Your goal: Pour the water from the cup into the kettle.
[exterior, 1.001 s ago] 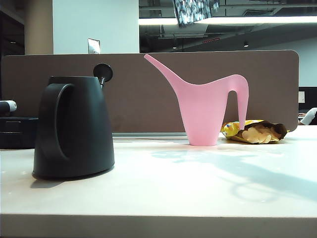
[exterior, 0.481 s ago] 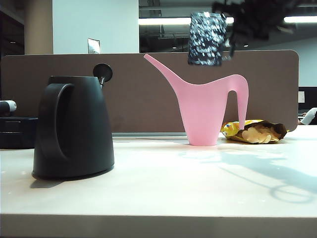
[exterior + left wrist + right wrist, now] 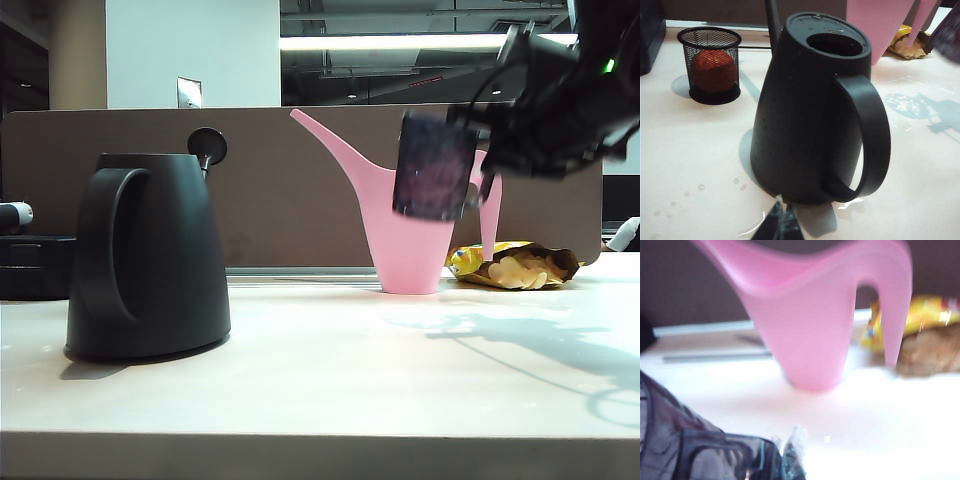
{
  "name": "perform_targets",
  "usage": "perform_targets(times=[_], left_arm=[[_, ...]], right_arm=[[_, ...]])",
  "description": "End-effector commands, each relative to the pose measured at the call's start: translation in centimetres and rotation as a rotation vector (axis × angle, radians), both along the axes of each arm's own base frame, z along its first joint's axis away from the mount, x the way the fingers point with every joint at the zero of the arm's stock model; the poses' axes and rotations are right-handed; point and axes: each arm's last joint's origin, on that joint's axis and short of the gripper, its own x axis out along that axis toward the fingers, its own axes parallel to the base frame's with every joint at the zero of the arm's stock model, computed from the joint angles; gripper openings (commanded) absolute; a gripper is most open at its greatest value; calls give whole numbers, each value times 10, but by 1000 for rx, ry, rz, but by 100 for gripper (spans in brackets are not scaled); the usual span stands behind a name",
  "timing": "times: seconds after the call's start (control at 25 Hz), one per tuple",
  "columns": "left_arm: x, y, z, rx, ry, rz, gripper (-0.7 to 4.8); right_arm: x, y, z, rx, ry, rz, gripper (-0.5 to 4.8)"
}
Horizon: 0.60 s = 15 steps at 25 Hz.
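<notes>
The table (image 3: 330,380) carries the kettle (image 3: 150,255) at the left of the exterior view, upright, its round top opening uncovered. Further back, near the middle, stands a pink watering can (image 3: 415,215) with a snack bag (image 3: 515,265) just beside it. The cup (image 3: 435,165) hangs in the air in front of the watering can, roughly upright, clamped at its handle side by the right gripper (image 3: 478,190) – jaws closed on it, tho the wrist view is blurred and I can't see the exact contact. The kettle lies well apart to the left of the cup, and the cup is being lowered twd the table. The left gripper (image 3: 780,226) hovers above the table, short of the kettle, fingertips together, holding nothing – nearer the kettle, but w/o the cup.
</notes>
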Motion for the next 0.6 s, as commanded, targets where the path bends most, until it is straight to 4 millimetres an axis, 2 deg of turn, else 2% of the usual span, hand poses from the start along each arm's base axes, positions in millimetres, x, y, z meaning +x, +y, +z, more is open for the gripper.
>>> perform_targets(times=[0.04,0.32,0.6], left_arm=[[0,0,1,-2,-12,-6,-5],[0,0,1,-2,-12,-6,-5],[0,0,1,-2,-12,-6,-5]], right_arm=[[7,3,-8,10,-3,2,-5],[22,8,-39,9,-2,2,-5],[27,9,-62,-4,54,-22,-5]])
